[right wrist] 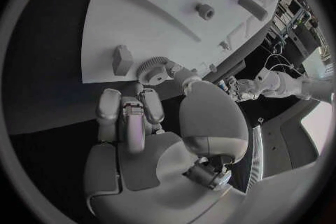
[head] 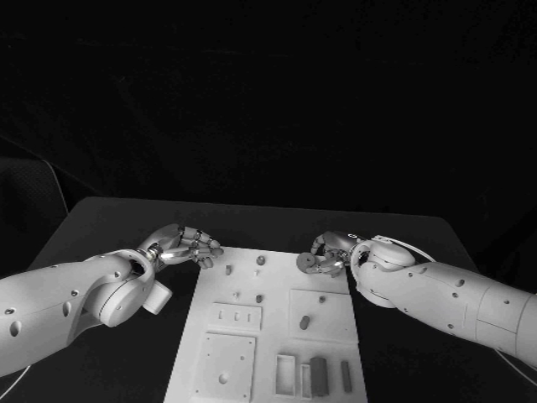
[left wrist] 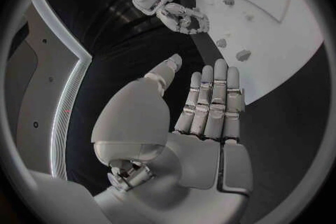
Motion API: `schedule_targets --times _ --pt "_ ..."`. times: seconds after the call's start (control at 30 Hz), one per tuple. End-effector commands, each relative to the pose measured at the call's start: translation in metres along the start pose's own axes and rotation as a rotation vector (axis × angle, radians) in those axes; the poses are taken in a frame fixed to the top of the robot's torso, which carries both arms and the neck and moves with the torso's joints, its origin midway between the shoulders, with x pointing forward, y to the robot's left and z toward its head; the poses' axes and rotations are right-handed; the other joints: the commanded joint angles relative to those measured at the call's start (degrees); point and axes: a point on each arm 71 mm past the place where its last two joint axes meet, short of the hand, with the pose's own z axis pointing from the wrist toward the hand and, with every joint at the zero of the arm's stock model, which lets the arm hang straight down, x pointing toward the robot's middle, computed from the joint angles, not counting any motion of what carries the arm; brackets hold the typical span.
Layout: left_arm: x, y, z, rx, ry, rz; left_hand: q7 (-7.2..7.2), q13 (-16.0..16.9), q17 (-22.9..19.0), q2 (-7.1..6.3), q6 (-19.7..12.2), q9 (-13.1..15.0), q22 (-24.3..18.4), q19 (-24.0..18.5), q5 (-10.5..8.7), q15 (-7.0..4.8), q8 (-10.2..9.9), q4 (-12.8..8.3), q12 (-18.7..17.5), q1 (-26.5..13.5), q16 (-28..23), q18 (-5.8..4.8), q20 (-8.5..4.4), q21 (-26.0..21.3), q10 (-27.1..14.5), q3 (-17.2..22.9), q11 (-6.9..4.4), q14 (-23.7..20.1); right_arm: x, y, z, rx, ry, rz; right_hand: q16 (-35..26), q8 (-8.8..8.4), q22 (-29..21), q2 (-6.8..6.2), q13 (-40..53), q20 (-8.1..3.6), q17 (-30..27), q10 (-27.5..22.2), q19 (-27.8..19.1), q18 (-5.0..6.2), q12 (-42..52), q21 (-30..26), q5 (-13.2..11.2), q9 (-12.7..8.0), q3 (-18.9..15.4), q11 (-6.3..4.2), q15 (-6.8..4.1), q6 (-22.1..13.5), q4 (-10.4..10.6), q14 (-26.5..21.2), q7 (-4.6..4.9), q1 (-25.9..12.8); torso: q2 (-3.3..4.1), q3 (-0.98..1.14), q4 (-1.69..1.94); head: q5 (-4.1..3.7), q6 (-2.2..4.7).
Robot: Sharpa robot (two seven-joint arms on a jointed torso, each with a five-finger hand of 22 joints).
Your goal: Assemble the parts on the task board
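The white task board (head: 329, 336) lies in the middle of the table, with small parts standing on it, such as a peg (head: 260, 261) and an oval piece (head: 304, 321). My right hand (head: 331, 254) is down at the board's far right corner and closes on a small toothed gear (head: 307, 262) with thumb and fingers. The gear (right wrist: 154, 71) sits at the board's edge (right wrist: 175, 0), beside a small block (right wrist: 122, 60). My left hand (head: 184, 248) is at the board's far left corner; the left hand (left wrist: 210, 106) holds nothing, fingers straight, thumb apart.
Two long blocks (head: 317, 374) lie beside empty trays at the board's near end. A square plate (head: 230, 357) and a slotted plate (head: 236, 316) lie on its left half. Dark table (head: 112, 227) surrounds the board. A nut (right wrist: 204, 10) and a bar (right wrist: 252, 7) sit further along.
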Motion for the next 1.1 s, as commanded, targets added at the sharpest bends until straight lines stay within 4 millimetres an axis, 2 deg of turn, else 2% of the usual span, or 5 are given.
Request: schedule_targets --times 0.03,0.2,0.43,0.77,1.1 --pt "0.001 -0.0017 0.0009 0.007 0.001 -0.003 0.24 -0.02 0.06 0.39 -0.07 -0.07 -0.1 0.27 0.26 -0.15 -0.25 0.25 -0.22 0.01 -0.21 0.76 0.02 -0.29 -0.05 -0.17 0.09 0.31 0.002 0.0011 0.0015 -0.008 0.019 0.006 7.75 0.2 0.07 0.19 0.1 -0.02 19.12 -0.45 -0.22 0.86 0.39 7.06 -0.21 0.08 0.02 0.15 0.13 0.47 0.19 13.29 -0.05 -0.4 0.01 -0.02 0.05 -0.04 0.03" --pt "0.0004 -0.0014 0.0007 0.007 0.001 -0.003 0.24 -0.01 0.06 0.38 -0.06 -0.07 -0.1 0.28 0.26 -0.15 -0.26 0.26 -0.23 0.0 -0.21 0.76 0.02 -0.29 -0.04 -0.18 0.1 0.31 0.0024 0.0017 0.0027 -0.008 0.019 0.008 7.77 0.23 0.09 0.16 0.11 -0.01 19.16 -0.45 -0.23 0.86 0.41 7.06 -0.22 0.1 -0.04 0.15 0.14 0.56 0.3 13.31 0.0 -0.62 0.05 -0.04 0.12 -0.08 0.01" --pt "-0.0001 -0.0011 0.0013 0.006 0.0 -0.002 0.24 -0.01 0.07 0.36 -0.05 -0.07 -0.1 0.28 0.26 -0.15 -0.26 0.27 -0.24 -0.02 -0.22 0.75 0.03 -0.3 -0.03 -0.2 0.1 0.31 0.0028 0.0027 0.004 -0.009 0.019 0.012 7.78 0.24 0.11 0.2 0.12 0.0 19.15 -0.46 -0.25 0.86 0.42 7.06 -0.22 0.11 -0.1 0.16 0.15 0.63 0.46 13.29 0.04 -0.92 0.04 0.03 0.01 0.06 -0.04" --pt "0.0003 -0.0011 0.0023 0.005 0.001 -0.002 0.25 -0.01 0.08 0.32 -0.04 -0.07 -0.1 0.28 0.26 -0.15 -0.27 0.28 -0.25 -0.07 -0.23 0.75 0.03 -0.3 -0.01 -0.25 0.11 0.32 0.0031 0.001 0.0045 -0.006 0.026 0.017 7.85 0.31 0.13 0.37 0.13 0.01 19.29 -0.48 -0.26 0.86 0.44 7.06 -0.21 0.14 -0.14 0.18 0.15 0.8 0.66 13.39 0.01 -1.25 0.05 0.03 0.02 0.13 -0.07" --pt "0.0012 -0.0014 0.0024 0.005 0.003 -0.002 0.25 -0.01 0.09 0.29 -0.03 -0.08 -0.11 0.29 0.26 -0.16 -0.28 0.29 -0.27 -0.09 -0.24 0.75 0.03 -0.31 0.0 -0.28 0.11 0.32 0.0049 0.0033 0.0062 -0.008 0.037 0.015 7.9 1.0 0.27 1.44 0.21 -0.05 19.24 -0.56 -0.36 0.86 0.56 7.09 -0.13 0.49 0.19 0.14 0.13 2.42 0.38 13.32 -0.02 -1.07 0.12 0.05 -0.02 0.04 -0.07"
